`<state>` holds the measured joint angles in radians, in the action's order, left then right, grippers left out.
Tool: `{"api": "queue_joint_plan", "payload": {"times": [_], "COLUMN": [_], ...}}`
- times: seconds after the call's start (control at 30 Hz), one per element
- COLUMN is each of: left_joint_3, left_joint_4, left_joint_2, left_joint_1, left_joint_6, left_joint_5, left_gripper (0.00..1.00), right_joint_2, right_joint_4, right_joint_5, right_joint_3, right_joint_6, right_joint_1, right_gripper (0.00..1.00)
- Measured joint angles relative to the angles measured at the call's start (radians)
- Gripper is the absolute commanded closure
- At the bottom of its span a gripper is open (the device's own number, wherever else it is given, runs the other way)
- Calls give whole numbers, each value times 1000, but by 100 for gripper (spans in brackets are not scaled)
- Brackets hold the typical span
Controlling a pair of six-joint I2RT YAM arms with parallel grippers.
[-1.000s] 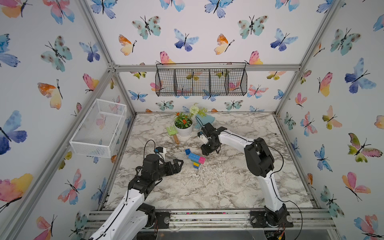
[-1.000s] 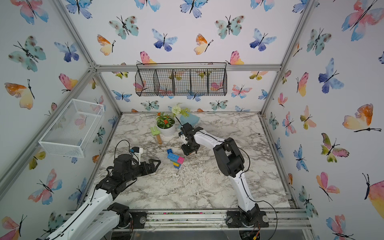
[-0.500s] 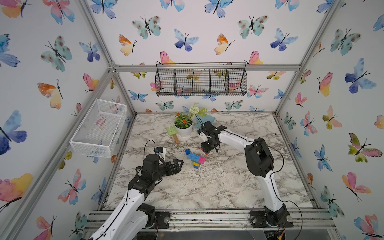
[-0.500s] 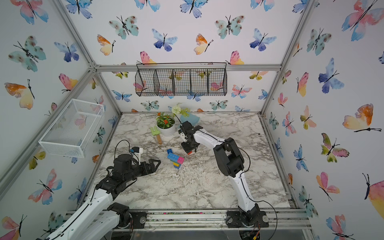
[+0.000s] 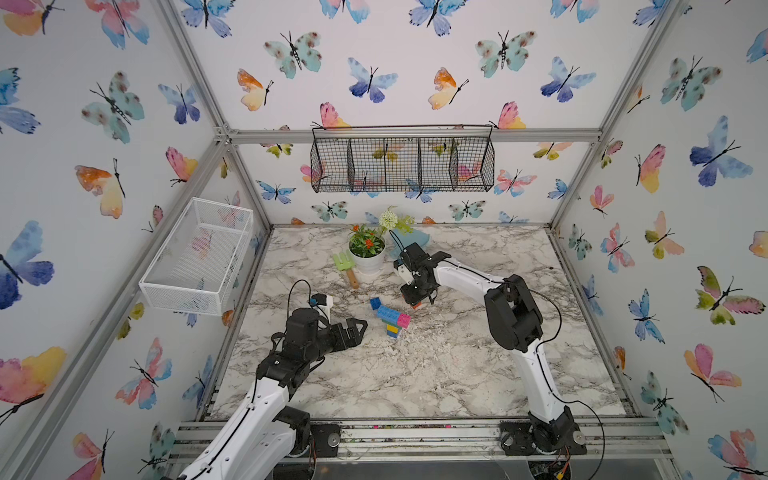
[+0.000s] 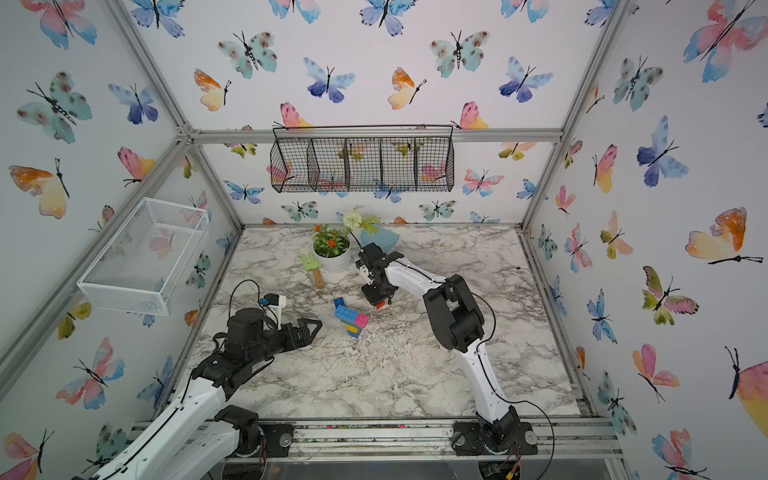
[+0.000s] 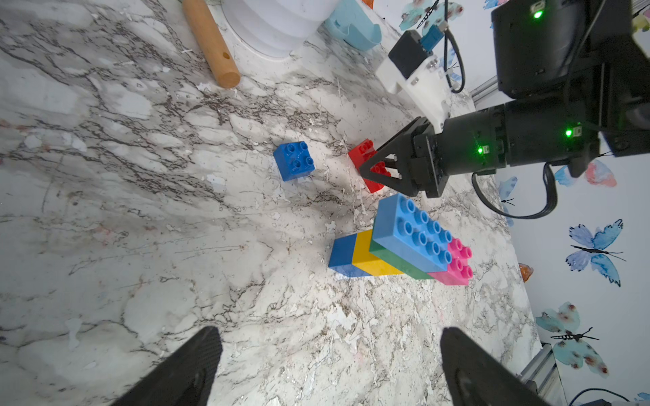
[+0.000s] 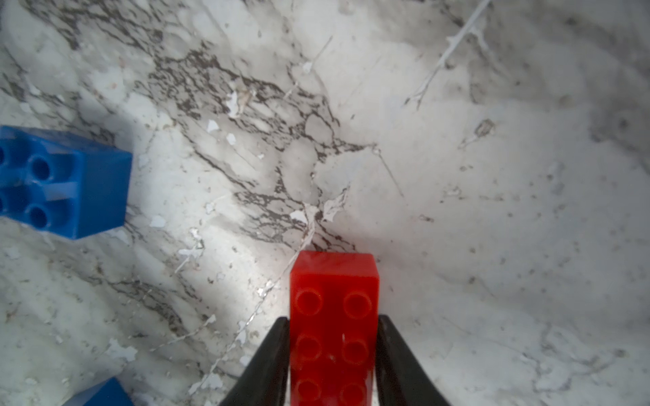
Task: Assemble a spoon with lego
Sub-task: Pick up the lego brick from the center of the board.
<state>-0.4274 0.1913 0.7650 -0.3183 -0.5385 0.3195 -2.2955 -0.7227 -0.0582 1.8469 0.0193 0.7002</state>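
The right pincer (image 8: 333, 318) pinches the red brick (image 8: 334, 281), one black finger pressed flat against each long side, studs facing the wrist camera; in the left wrist view the same brick (image 7: 367, 165) sits low at the table (image 5: 415, 374) (whether it rests on the marble or hangs just above it cannot be told); just beside it, not touching, lies the unfinished spoon (image 7: 401, 246), flat on the table near the middle; its head is a light-blue brick (image 7: 411, 228) stacked on a green brick (image 7: 397, 263), with a pink brick (image 7: 457, 260) at one end; its stem is a yellow brick (image 7: 369, 256) against the green one and a dark-blue stem brick (image 7: 343, 255) at the outer end; a loose dark-blue brick (image 7: 293, 160) stands studs up, apart from both the spoon and the red brick; in both top views the spoon (image 5: 392, 318) lies between the two arms; the left pincer (image 7: 329, 330) is spread wide with nothing between its fingers, held near the spoon's stem side and aimed toward it; farther back stand a white flower pot (image 5: 368, 259), a green toy rake (image 5: 345, 261) with a wooden handle beside it, and a pale-blue dish (image 5: 415, 239) behind the right arm; a black wire basket (image 5: 401, 164) hangs on the back wall and a white mesh basket (image 5: 199, 253) on the side wall
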Motion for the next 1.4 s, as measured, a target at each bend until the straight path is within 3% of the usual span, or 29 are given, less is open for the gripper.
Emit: {"api": "queue_joint_plan", "payload": {"times": [0.4,0.7,0.97,1.4], "left_joint_3": [0,0,0,50], "left_joint_4": [0,0,5,41], "left_joint_2": [0,-18,-63,-155], "left_joint_1": [0,0,0,0], "left_joint_6": [0,-2,-13,-58], "left_joint_5": [0,1,1,0], "left_gripper": [0,1,1,2], "right_joint_2": [10,214,374,314], "right_joint_4": [-12,-90,-143,-236], "right_joint_5": [30,90,29,-25], "right_joint_3": [2,-2,24,56], "right_joint_6": [-2,-39,-92,-147], "right_joint_1": [0,0,16,211], "right_gripper": [89,90,91,93]}}
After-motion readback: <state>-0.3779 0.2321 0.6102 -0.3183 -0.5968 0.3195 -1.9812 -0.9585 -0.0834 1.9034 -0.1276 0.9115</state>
